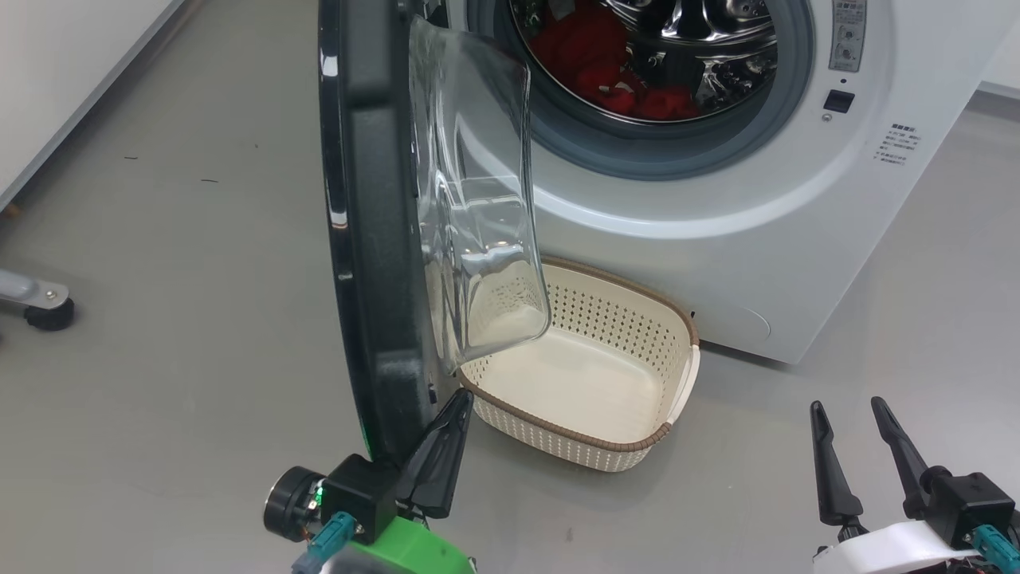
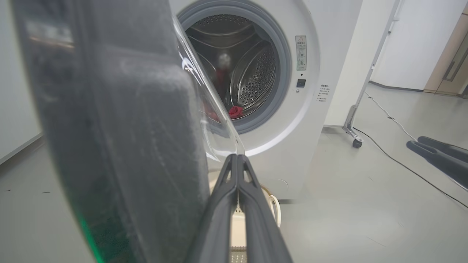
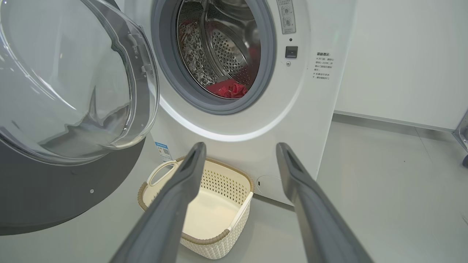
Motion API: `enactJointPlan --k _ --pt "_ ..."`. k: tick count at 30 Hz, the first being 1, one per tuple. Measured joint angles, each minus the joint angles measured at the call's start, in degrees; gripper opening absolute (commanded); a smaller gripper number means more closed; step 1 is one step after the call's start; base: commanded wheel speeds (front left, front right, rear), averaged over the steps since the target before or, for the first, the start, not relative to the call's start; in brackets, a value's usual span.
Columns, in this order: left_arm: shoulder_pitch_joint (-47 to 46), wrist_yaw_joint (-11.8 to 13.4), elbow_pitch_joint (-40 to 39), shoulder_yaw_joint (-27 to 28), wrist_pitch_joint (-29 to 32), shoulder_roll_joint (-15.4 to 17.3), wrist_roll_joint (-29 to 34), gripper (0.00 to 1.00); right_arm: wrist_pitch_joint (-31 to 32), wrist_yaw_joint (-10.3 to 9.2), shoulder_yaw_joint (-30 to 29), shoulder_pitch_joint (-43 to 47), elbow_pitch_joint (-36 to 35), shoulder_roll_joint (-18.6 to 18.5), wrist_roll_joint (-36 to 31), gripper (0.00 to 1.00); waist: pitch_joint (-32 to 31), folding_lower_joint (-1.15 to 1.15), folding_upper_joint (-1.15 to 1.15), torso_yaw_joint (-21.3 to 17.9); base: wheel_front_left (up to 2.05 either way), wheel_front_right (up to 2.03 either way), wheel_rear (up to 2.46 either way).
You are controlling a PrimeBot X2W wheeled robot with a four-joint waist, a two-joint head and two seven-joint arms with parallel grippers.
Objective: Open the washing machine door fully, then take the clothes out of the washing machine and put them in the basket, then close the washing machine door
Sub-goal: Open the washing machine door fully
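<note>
The washing machine (image 1: 797,239) stands open, and its black door (image 1: 374,239) with the clear glass bowl (image 1: 478,199) is swung out edge-on toward me. Red clothes (image 1: 606,64) lie in the steel drum, also seen as clothes (image 3: 228,88) and clothes (image 2: 235,110). The cream basket (image 1: 550,438) sits empty on the floor below the opening, partly behind the door. My left gripper (image 1: 460,396) is shut on nothing, its tips right by the door's inner lower edge (image 2: 128,128); I cannot tell if they touch. My right gripper (image 1: 847,405) is open and empty, well to the right, pointing at the machine's lower front.
A wheeled stand's foot (image 1: 40,307) rests on the grey floor at the far left, near a white wall. To the machine's right stand a metal frame on a caster (image 2: 356,140) and a cable (image 2: 402,164) across the floor.
</note>
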Motion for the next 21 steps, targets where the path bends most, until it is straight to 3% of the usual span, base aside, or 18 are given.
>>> enactJointPlan --k 21 --pt "0.74 2.05 1.51 10.89 -2.45 0.54 0.01 0.0 0.0 0.46 0.0 0.0 0.18 0.04 -0.04 1.0 -0.28 0.0 0.0 1.24 0.0 0.0 0.0"
